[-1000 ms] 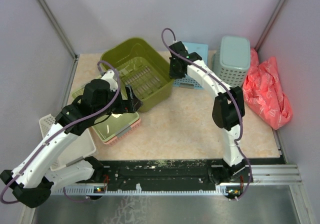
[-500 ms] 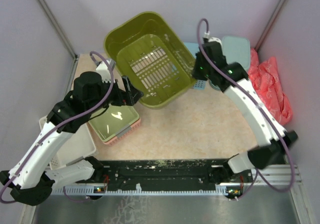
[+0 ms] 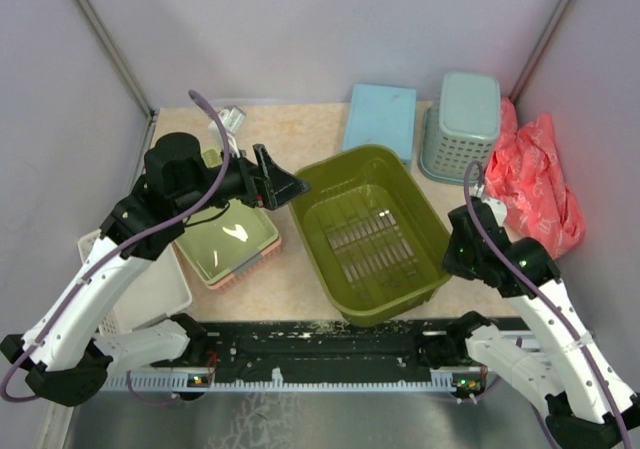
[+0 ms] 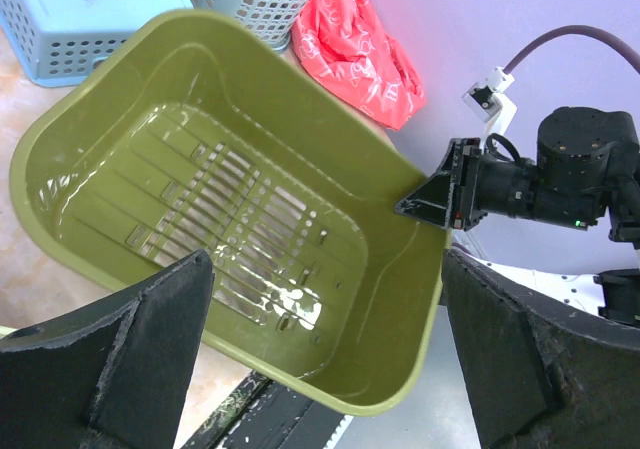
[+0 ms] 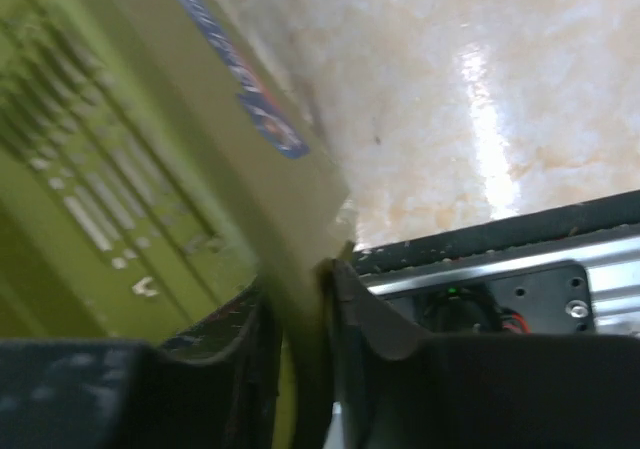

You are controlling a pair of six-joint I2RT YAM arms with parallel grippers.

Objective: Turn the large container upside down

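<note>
The right gripper (image 3: 452,257) is nearly closed, its jaws pinching the right-hand wall of the deep olive-green plastic rectangular tub (image 3: 375,231), which spreads away to its left over the beige table (image 3: 300,134). The tub's mouth faces upward with the slotted bottom showing inside, so the turn-over looks not yet done; whether the tub rests or hangs I cannot tell. Across the tub, the left gripper (image 3: 281,177) gapes wide, holding nothing, just off the far-left corner.
</note>
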